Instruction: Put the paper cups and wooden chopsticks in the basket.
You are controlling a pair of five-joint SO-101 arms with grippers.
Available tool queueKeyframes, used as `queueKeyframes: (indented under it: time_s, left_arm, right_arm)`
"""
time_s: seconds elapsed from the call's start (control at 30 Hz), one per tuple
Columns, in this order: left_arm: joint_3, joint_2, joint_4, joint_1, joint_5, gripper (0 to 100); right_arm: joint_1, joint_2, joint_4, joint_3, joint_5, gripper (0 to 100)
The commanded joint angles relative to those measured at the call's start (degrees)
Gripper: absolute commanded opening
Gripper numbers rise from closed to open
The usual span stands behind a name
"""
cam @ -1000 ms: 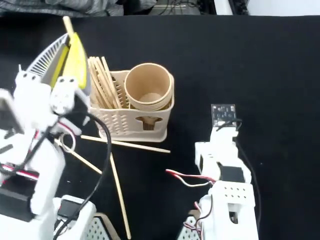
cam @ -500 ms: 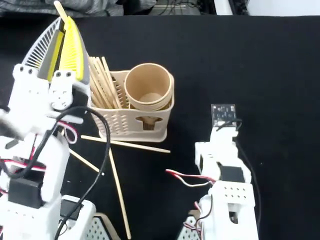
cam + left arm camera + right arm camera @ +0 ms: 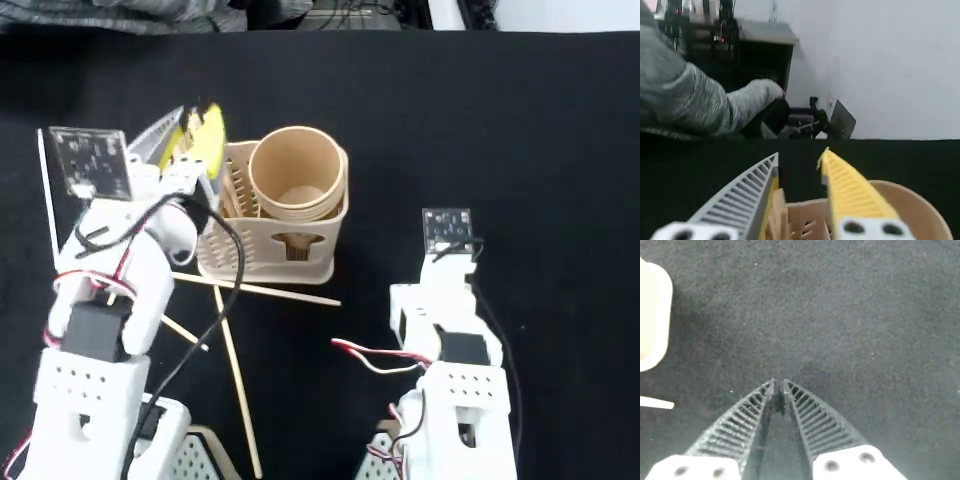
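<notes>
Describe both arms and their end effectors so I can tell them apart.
Left arm: white shell, black servos, black and red cables; the left end effector has one grey and one yellow ribbed finger. Right arm: white, red-and-white cable loop; the right end effector has two black ribbed, tapered fingers.

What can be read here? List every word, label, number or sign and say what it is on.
No text is readable.
The basket, the paper cups and the loose chopsticks are plain, with no print.
The circuit board on the left arm and the circuit board on the right arm: any marks are too small to read.
</notes>
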Motion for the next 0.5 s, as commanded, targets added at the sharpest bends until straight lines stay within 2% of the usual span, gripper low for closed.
queueKeyframes:
  time_s: [0.0,0.1,0.27,0.37,0.47]
  left_arm:
    - [-11.65,-0.53,14.95,-3.30,1.32,21]
    - [-20.26,-0.53,26.29,-7.25,1.32,23]
    - [-27.82,-0.53,38.68,-20.70,0.97,23]
    - [-26.42,-0.53,44.40,-30.99,0.70,23]
    - [-17.27,-0.53,45.36,-38.90,-2.46,22]
  right_arm:
    - [-0.79,-0.13,-0.97,-0.31,0.00,1.5]
    - [-0.79,-0.13,-0.97,-0.31,0.00,1.5]
    - [-0.79,-0.13,-0.97,-0.31,0.00,1.5]
    - [-0.53,-0.13,-1.05,-0.40,0.00,1.5]
    - [-0.44,-0.13,-2.73,0.22,0.00,1.5]
